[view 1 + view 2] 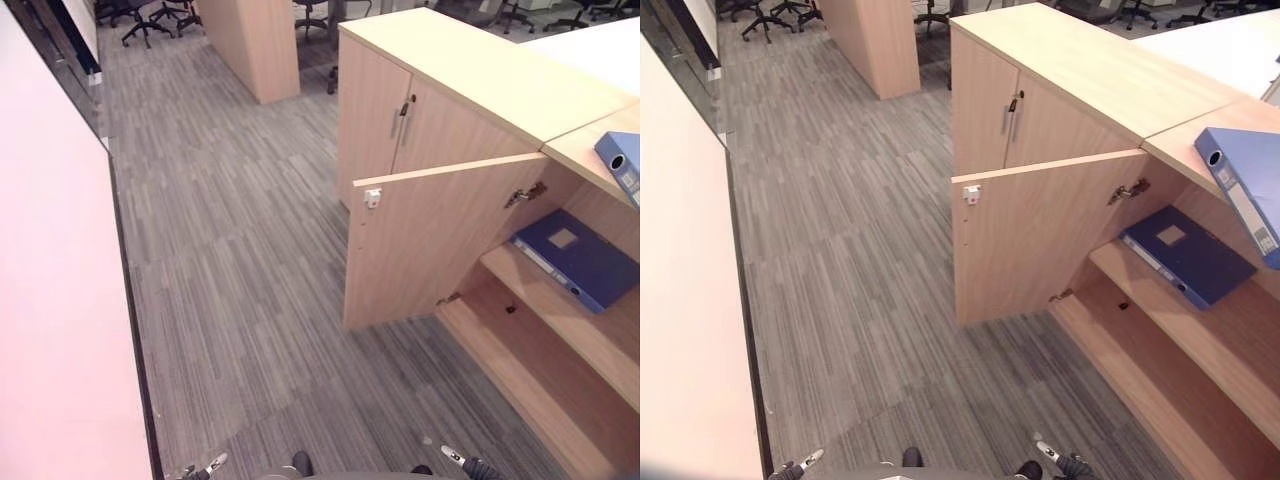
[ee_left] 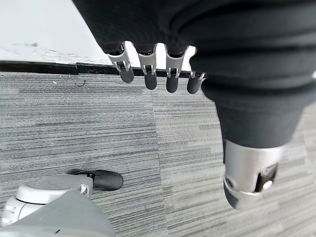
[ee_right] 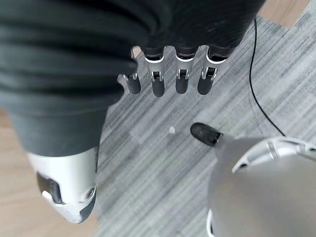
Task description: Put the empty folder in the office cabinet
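While both hands hang empty over grey carpet, the pale wooden office cabinet (image 1: pixel 560 330) stands with its door (image 1: pixel 440 240) open.
Left hand (image 2: pixel 153 74) and right hand (image 3: pixel 168 79) show relaxed, straight fingers. One dark blue folder (image 1: pixel 575 258) lies flat on the shelf; a lighter blue folder (image 1: pixel 1245 185) rests on the cabinet top, seemingly next to be grasped.

One folder (image 1: pixel 1188 254) lies on the open cabinet's (image 1: pixel 1080 80) shelf (image 1: pixel 1230 345); another (image 1: pixel 1243 185) rests on the top above it.
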Motion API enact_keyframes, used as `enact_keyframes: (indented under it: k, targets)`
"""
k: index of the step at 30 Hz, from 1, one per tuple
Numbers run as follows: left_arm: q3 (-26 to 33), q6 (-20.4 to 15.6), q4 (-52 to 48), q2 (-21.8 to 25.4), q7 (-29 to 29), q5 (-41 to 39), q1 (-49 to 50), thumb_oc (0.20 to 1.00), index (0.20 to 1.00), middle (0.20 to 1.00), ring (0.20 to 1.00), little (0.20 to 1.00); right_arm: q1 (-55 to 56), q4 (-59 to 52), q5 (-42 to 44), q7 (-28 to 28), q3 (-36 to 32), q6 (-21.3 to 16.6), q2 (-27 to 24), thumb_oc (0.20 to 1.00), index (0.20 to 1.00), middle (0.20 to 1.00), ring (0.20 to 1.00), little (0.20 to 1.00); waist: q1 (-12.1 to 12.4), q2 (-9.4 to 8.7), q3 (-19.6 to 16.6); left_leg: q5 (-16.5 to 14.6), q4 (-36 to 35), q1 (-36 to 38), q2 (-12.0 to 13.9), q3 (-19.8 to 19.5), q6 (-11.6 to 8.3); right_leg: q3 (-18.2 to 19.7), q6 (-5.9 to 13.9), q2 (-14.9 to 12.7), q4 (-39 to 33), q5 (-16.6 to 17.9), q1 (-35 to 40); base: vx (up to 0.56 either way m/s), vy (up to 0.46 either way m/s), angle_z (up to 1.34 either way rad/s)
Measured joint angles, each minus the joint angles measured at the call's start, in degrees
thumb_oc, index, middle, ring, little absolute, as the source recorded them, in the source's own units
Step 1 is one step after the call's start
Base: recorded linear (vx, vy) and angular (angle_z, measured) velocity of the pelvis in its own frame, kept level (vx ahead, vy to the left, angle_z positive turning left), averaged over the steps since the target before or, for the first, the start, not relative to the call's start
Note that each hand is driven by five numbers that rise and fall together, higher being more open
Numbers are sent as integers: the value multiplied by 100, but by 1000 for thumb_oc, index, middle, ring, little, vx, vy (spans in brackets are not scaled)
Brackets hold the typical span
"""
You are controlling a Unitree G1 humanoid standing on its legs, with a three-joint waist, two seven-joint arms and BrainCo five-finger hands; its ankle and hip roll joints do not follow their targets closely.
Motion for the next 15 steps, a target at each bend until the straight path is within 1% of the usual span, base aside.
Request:
enact_keyframes:
  k: [2, 3, 4, 6, 7, 8, 9, 10, 11, 12, 13, 14, 15]
  targets:
    - [-155, 0, -65, 0, -13, 22, -63, 1000, 1000, 1000, 1000, 1000, -23, -6, 1, 0, -2, -1, -3, 1000, 1000, 1000, 1000, 1000, -23, -12, 11, 0, -5, 28, 52, 16, -9, 9, -33, 46, -5, -29, 12, -5, -87, -6]
    - [-232, 3, -172, -9, -32, 147, -141, 1000, 1000, 1000, 1000, 1000, -31, -11, 2, 0, -2, -2, -3, 1000, 1000, 1000, 1000, 1000, -42, -47, 31, 0, 0, 52, 76, 41, -17, 33, -38, 91, -12, -35, 2, 7, -142, -32]
    - [-388, 0, -280, -2, -50, 219, -148, 1000, 1000, 1000, 1000, 1000, -107, -28, 2, 2, 2, -2, -2, 1000, 1000, 1000, 1000, 1000, -68, -60, 43, -12, -6, 96, 101, 187, -34, 204, -40, 93, -1, -35, -70, 8, -120, -48]
    - [-438, 14, -274, -8, -71, 277, -155, 1000, 1000, 1000, 1000, 1000, -168, -95, 1, 13, 32, -6, 4, 1000, 1000, 1000, 1000, 1000, -178, -35, 70, -41, -10, 195, 131, 364, -75, 396, -45, 110, -6, -37, -84, 35, -112, -54]
    - [-437, 13, -298, -18, -105, 365, -182, 1000, 1000, 1000, 1000, 1000, -182, -95, 2, 12, 31, -4, -3, 1000, 1000, 1000, 1000, 1000, -246, 0, 89, -57, -19, 248, 156, 419, -97, 464, -48, 140, -5, -39, -83, 47, -125, -43]
    - [-485, 21, -372, -43, -137, 400, -239, 1000, 1000, 1000, 1000, 1000, -158, -69, -3, 17, 37, -4, -10, 1000, 1000, 1000, 1000, 1000, -366, 34, 111, -88, -14, 326, 220, 557, -161, 549, -55, 232, -8, -92, -101, 69, -181, -46]
    - [-506, 25, -382, -38, -146, 440, -192, 1000, 1000, 1000, 1000, 1000, -155, -61, -4, 20, 116, -2, 4, 1000, 1000, 1000, 1000, 1000, -411, 51, 108, -111, -9, 401, 258, 649, -196, 653, -89, 275, 28, -132, -111, 42, -138, -63]
    - [-588, 35, -369, -16, -159, 448, -106, 1000, 1000, 1000, 1000, 1000, -176, -46, -4, 33, 222, 4, 13, 1000, 1000, 1000, 1000, 1000, -389, 82, 66, -128, -6, 425, 308, 768, -206, 820, -110, 313, 23, -146, -118, 42, -136, -70]
    - [-647, 65, -368, -34, -170, 581, -182, 1000, 1000, 1000, 1000, 1000, -99, -1, -9, 67, 273, 1, 6, 1000, 1000, 1000, 1000, 1000, -500, 99, 51, -178, 79, 482, 416, 900, -289, 909, -142, 427, 37, -168, -166, 19, -183, -81]
    - [-784, 61, -360, 8, -183, 684, -159, 1000, 1000, 1000, 1000, 1000, -63, 21, -9, 77, 388, 56, 0, 1000, 1000, 1000, 1000, 1000, -512, 105, 39, -185, 134, 532, 503, 991, -276, 1058, -216, 523, 24, -209, -158, 15, -269, -76]
    - [-907, 63, -368, 6, -197, 820, -298, 1000, 1000, 1000, 1000, 1000, 14, 17, -9, 82, 389, 98, -29, 1000, 1000, 1000, 1000, 1000, -585, 97, 66, -247, 418, 502, 712, 1066, -236, 1203, -333, 695, 35, -282, -178, 41, -316, -69]
    - [-925, 61, -371, 4, -214, 848, -378, 1000, 1000, 1000, 1000, 1000, 20, 9, -9, 81, 392, 107, -36, 1000, 1000, 1000, 1000, 1000, -582, 87, 64, -277, 524, 493, 774, 1064, -186, 1239, -369, 753, 36, -311, -196, 46, -211, -52]
    - [-948, 63, -366, 5, -220, 849, -392, 1000, 1000, 1000, 1000, 1000, 6, 5, -8, 84, 392, 107, -40, 1000, 1000, 1000, 1000, 1000, -601, 76, 68, -310, 726, 448, 880, 1044, -153, 1295, -449, 848, 38, -366, -207, 38, -83, -72]
